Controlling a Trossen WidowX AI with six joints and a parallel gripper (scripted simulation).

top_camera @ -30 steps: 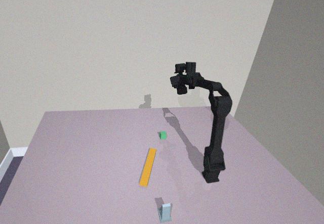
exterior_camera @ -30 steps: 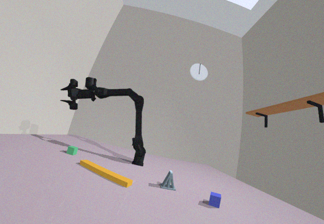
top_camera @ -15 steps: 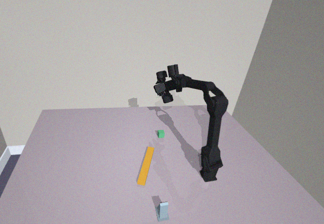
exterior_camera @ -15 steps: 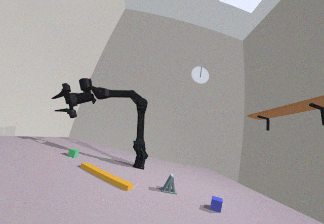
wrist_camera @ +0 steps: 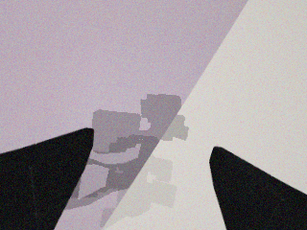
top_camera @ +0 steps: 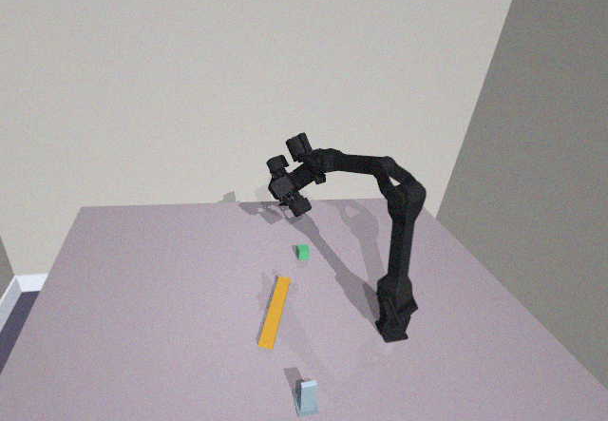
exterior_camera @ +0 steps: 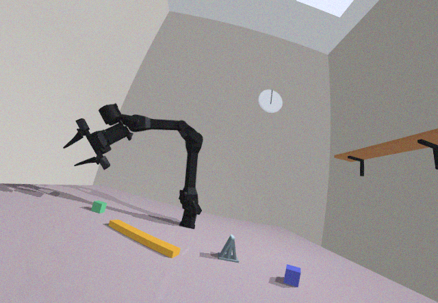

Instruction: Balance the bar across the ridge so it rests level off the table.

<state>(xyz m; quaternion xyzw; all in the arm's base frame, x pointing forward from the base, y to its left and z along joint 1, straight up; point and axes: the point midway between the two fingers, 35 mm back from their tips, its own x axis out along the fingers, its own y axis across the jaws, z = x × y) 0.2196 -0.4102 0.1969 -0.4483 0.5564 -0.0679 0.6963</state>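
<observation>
An orange-yellow bar [top_camera: 274,312] [exterior_camera: 143,238] lies flat on the pale purple table [top_camera: 161,269] [exterior_camera: 63,257]. The ridge [top_camera: 308,396] [exterior_camera: 228,249] is a small light blue-grey stand with sloping legs and a narrow top. It stands upright on the table, apart from the bar, with nothing on it. My gripper [exterior_camera: 68,156] [wrist_camera: 153,146] is open and empty, high above the far part of the table, beyond the bar. Its two dark fingers stand wide apart in the wrist view, with only table, wall and shadows behind them. The fingertips are hidden in the top view.
A green cube [top_camera: 302,252] [exterior_camera: 98,206] lies on the table beyond the bar's far end. A blue cube [exterior_camera: 292,275] lies past the ridge in the exterior view. The table's far edge meets the pale wall's view below my gripper. A wooden shelf [exterior_camera: 389,146] hangs on a wall.
</observation>
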